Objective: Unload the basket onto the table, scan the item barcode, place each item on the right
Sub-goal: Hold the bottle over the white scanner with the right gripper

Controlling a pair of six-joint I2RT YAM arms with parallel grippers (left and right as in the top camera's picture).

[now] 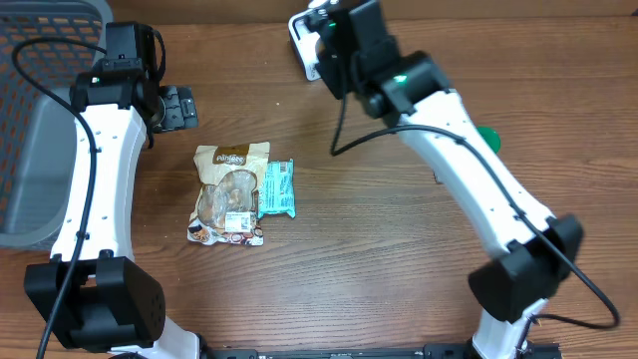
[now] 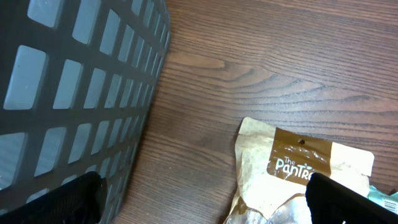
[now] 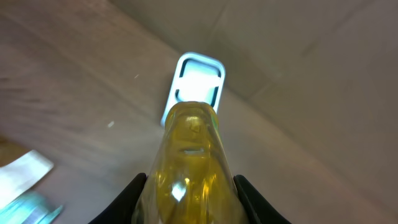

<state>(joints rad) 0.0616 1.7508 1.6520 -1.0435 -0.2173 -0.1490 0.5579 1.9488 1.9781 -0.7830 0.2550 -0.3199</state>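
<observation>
Right wrist view, nearest: right gripper point(image 3: 189, 205) jaws are clamped partway on a yellow translucent bottle point(image 3: 189, 155), 1 finger on each flank. The bottle's long axis runs straight away from the camera, its far end pointing at the white scanner point(image 3: 194, 87) on the worktop point(image 3: 74, 81). Its near end is cut off by the frame and no barcode is discernible. In the overhead view the arm hides the bottle. Left gripper point(image 2: 211, 208) jaws are fully released, gripping nothing, above a snack bag point(image 2: 305, 162) beside a grey basket point(image 2: 74, 81).
</observation>
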